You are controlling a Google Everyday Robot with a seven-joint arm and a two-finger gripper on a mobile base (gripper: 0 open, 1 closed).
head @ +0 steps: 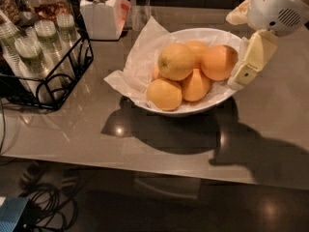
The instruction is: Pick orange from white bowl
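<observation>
Orange (pixel 219 62) sits in the bowl (pixel 183 112), on the right side of the fruit pile, close to the right rim. It leans vs. a pointed fruit (pixel 194 85) below-left and another orange-ish fruit (pixel 195 46) behind it. A paler yellow fruit (pixel 176 61) tops the pile at left, w/ one more fruit (pixel 164 94) at the front-left. All lie on crinkled white paper (pixel 140 57) that lines the bowl and sticks out over its left edge.

Hand (pixel 241 76) hangs at the bowl's right rim, just beside the orange, its pale part slanting down-left from the white wrist housing (pixel 277 6) at top right. Can't tell if it touches the orange or the rim. The hand is wide open; it holds nothing that shows.

Bowl stands about mid-bench (pixel 145 144), a glossy grey-brown top w/ dark shadows under the bowl and hand. Far left: black wire rack (pixel 72 76) w/ lidded cups (pixel 47 33). Behind it a glass jar (pixel 43 1), and next to that a white lidded jar (pixel 100 11). Below the bench's front edge, bottom left, cables (pixel 48 207) on a dark floor.
</observation>
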